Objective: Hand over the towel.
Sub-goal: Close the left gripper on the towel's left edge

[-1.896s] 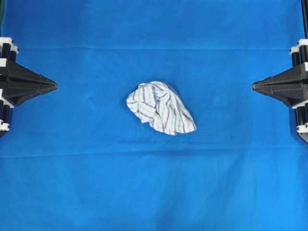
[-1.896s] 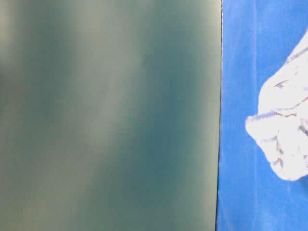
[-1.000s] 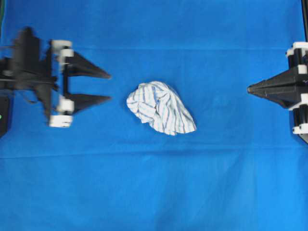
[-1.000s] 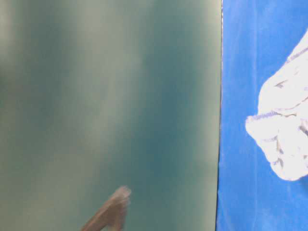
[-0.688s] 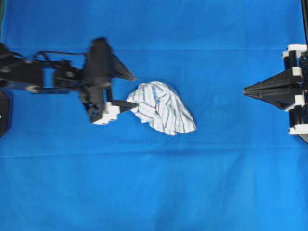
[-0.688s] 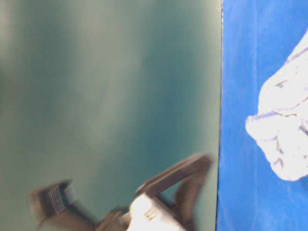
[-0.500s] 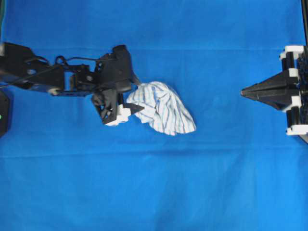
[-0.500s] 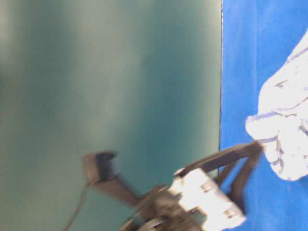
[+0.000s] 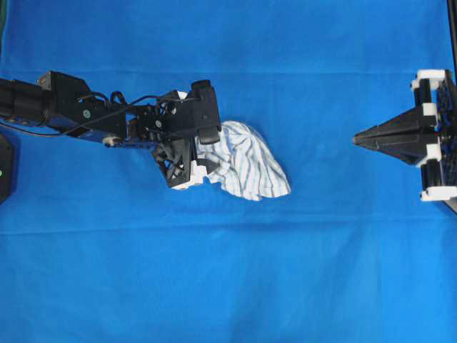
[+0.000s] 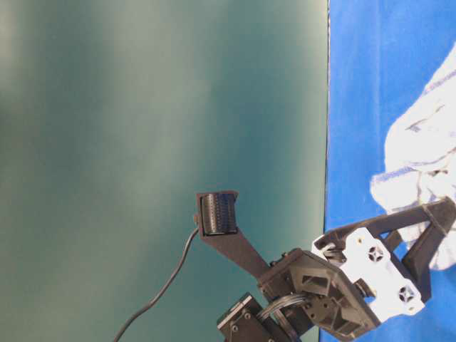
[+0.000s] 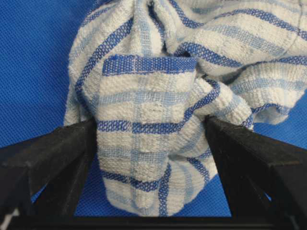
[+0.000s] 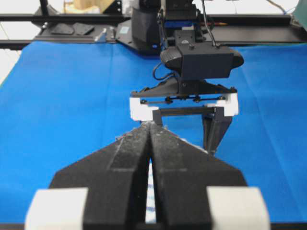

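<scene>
The towel (image 9: 246,168), a crumpled white cloth with thin blue stripes, lies in the middle of the blue cloth. My left gripper (image 9: 208,151) is down at its left end, open, with one finger on each side of a fold. In the left wrist view the towel (image 11: 153,120) fills the gap between the two black fingers (image 11: 57,153), which touch its sides. The table-level view shows the same gripper (image 10: 436,226) against the towel (image 10: 420,153). My right gripper (image 9: 357,139) is shut and empty near the right edge, pointing at the towel, well apart from it. Its closed tips (image 12: 150,125) show in the right wrist view.
A large plain blue cloth (image 9: 228,271) covers the whole table. The left arm (image 9: 78,111) stretches in from the left edge. In the right wrist view the left arm's base and a black frame (image 12: 144,19) stand at the far side.
My left gripper has moved right and down onto the towel's left end, so its open fingers now straddle a fold. The right gripper has edged slightly left and stays shut.
</scene>
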### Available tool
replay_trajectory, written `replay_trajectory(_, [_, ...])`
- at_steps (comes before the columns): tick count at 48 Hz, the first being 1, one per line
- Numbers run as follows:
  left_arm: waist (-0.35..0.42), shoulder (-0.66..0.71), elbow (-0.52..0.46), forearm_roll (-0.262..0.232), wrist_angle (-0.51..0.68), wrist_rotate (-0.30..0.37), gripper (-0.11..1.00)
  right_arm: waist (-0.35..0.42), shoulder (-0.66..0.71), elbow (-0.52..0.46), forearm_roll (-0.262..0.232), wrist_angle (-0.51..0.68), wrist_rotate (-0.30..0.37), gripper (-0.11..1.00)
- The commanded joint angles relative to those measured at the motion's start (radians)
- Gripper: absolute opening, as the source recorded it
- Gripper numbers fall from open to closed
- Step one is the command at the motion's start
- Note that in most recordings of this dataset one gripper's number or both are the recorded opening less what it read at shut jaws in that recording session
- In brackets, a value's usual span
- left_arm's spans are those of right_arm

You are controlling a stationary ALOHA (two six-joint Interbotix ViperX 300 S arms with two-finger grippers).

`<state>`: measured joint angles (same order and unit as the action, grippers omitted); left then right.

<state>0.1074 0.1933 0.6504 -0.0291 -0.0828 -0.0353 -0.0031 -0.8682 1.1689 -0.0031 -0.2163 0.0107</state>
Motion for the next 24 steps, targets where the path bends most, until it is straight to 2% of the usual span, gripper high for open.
replay_trajectory(1, [0.003, -0.014, -0.018, 0.000, 0.002, 0.006, 0.90, 0.000, 0.005, -0.020, 0.002, -0.003, 0.002, 0.00])
replay_trajectory(5, [-0.002, -0.014, -0.018, 0.000, 0.002, 0.017, 0.78, 0.000, 0.005, -0.021, 0.002, -0.002, 0.002, 0.00])
replay_trajectory(14, [-0.014, -0.025, -0.018, 0.003, -0.011, 0.021, 0.24, 0.002, 0.005, -0.021, 0.002, -0.003, 0.002, 0.00])
replay_trajectory(17, [-0.015, -0.035, -0.018, 0.003, -0.009, 0.023, 0.11, 0.000, 0.006, -0.021, 0.002, -0.003, 0.002, 0.00])
replay_trajectory(24, [-0.020, -0.115, -0.011, 0.005, -0.003, 0.021, 0.08, 0.002, 0.006, -0.023, 0.002, -0.003, 0.002, 0.00])
